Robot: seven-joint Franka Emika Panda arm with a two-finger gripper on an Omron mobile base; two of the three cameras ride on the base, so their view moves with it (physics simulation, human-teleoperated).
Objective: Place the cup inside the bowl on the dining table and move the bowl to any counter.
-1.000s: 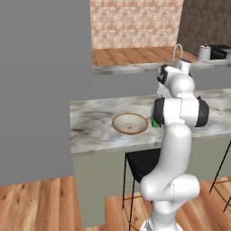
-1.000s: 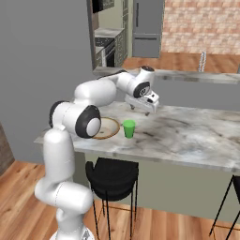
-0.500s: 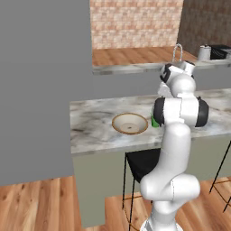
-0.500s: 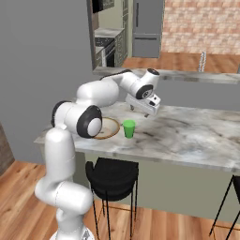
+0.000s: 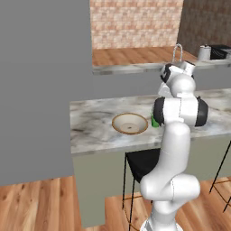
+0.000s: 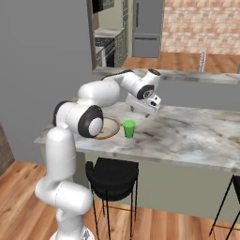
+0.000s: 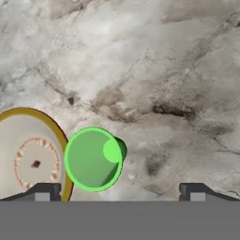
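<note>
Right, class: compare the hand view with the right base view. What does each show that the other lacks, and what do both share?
Hand view alone: straight down into the cup's open mouth, and a ring pattern on the bowl's floor.
Right base view alone: a black stool and the counter behind.
Both: the open gripper above the dining table, and the upright cup beside the bowl on the marble.

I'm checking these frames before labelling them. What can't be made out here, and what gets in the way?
- Cup: left base view, mostly hidden behind the arm's dark joint; clear in the right base view.
- Bowl: right base view, its left part is covered by the arm's elbow.
- Bowl: hand view, cut off by the left edge.
- Gripper: right base view, too small to judge how wide the jaws stand.
</note>
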